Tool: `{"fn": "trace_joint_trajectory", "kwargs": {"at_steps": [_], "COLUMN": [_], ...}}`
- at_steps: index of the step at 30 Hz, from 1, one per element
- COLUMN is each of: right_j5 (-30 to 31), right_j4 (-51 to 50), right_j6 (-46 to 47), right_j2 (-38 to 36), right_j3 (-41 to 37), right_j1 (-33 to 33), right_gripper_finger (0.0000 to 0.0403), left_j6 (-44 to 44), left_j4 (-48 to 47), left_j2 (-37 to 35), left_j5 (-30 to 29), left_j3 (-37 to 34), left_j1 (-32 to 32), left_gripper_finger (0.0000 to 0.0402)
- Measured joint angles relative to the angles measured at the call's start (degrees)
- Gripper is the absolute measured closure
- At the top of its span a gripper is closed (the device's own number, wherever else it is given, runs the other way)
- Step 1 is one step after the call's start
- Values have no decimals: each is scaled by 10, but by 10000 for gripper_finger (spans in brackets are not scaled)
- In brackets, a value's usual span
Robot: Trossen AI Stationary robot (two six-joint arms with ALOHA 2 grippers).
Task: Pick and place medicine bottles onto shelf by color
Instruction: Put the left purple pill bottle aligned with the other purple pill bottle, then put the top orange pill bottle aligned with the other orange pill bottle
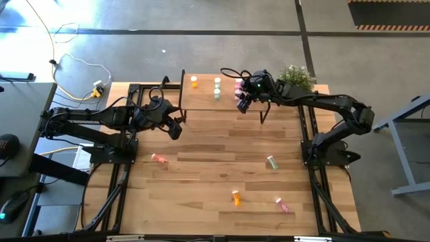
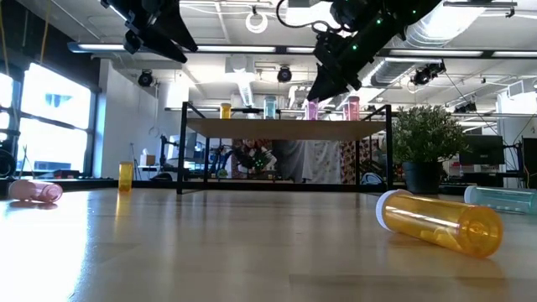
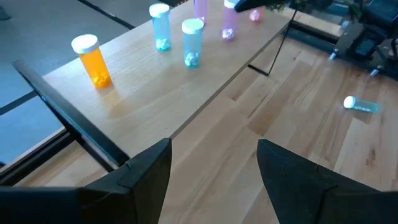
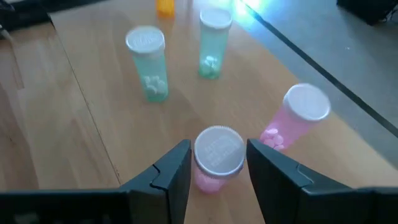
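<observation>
The shelf (image 1: 201, 101) stands at the table's far edge. On it stand an orange bottle (image 1: 194, 82), two green bottles (image 4: 148, 62) and three pink bottles (image 4: 298, 121). My right gripper (image 4: 217, 147) is open just above a pink bottle (image 4: 208, 180), a finger on either side of its white cap without touching; in the low view its fingertips (image 2: 317, 91) hang over that bottle (image 2: 312, 109). My left gripper (image 3: 214, 149) is open and holds nothing, above the table before the shelf's left end (image 1: 176, 129). Pink (image 1: 159, 158), green (image 1: 271, 162), orange (image 1: 236, 196) and pink (image 1: 282, 204) bottles lie on the table.
A potted plant (image 1: 295, 77) stands by the shelf's right end, close behind my right arm. The shelf's black legs (image 2: 181, 147) rise from the table. Both arm bases sit at the table's left and right sides. Bare wood (image 1: 215, 148) stretches between the shelf and the lying bottles.
</observation>
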Motion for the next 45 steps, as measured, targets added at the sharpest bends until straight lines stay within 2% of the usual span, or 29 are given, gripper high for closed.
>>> {"fn": "trace_joint_trajectory", "kwargs": {"at_steps": [7,16,22,29,34,39,42,45], "right_j5": [-1,0,26,49,50,50,50,50], "right_j4": [-1,8,14,13,12,12,12,12], "right_j6": [1,0,-11,-37,-39,-39,-41,-49], "right_j2": [-29,-96,-146,-175,-175,-175,-175,-175], "right_j3": [0,0,0,0,0,0,0,0], "right_j1": [1,1,1,0,0,0,0,0], "right_gripper_finger": [256,256,256,256,256,256,256,256], "left_j6": [-64,-82,-97,56,246,436,477,476], "left_j4": [-66,-196,-275,-282,-283,-284,-282,-282], "left_j2": [0,0,0,3,3,3,7,20], "left_j5": [0,2,55,195,271,305,307,305], "left_j3": [0,0,0,0,0,-7,-21,-35], "left_j1": [28,75,148,274,352,381,387,394], "left_gripper_finger": [174,174,174,174,174,174,174,174]}}
